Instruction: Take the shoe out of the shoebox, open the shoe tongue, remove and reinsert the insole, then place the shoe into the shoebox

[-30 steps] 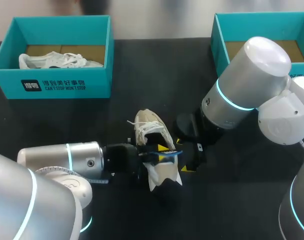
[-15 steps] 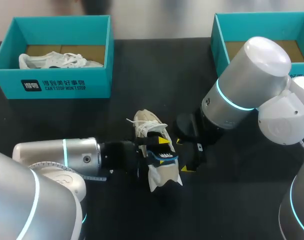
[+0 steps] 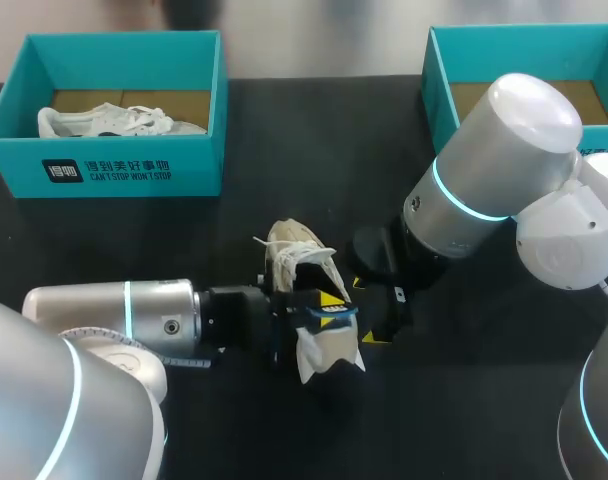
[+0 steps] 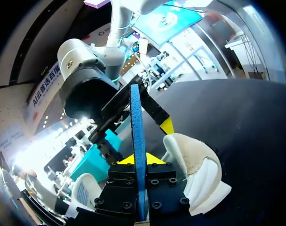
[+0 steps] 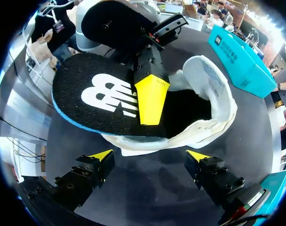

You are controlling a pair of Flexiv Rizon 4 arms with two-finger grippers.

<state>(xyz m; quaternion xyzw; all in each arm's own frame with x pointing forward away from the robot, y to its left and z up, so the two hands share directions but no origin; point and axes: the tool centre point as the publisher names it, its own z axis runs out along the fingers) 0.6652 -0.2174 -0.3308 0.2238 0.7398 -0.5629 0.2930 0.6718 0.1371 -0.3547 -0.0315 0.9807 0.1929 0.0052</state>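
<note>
While the white sneaker lies on the tabletop, the left gripper has its fingers clenched on the black, blue-edged insole. It holds the insole steeply upright at the sneaker's opening with one end in the mouth, probably so that it slides along the sole rather than buckling. The right gripper hangs just beside the sneaker with its fingers spread around nothing, seemingly placed to steady the sneaker if it shifts.

White print on shoebox (logo on insole)
</note>
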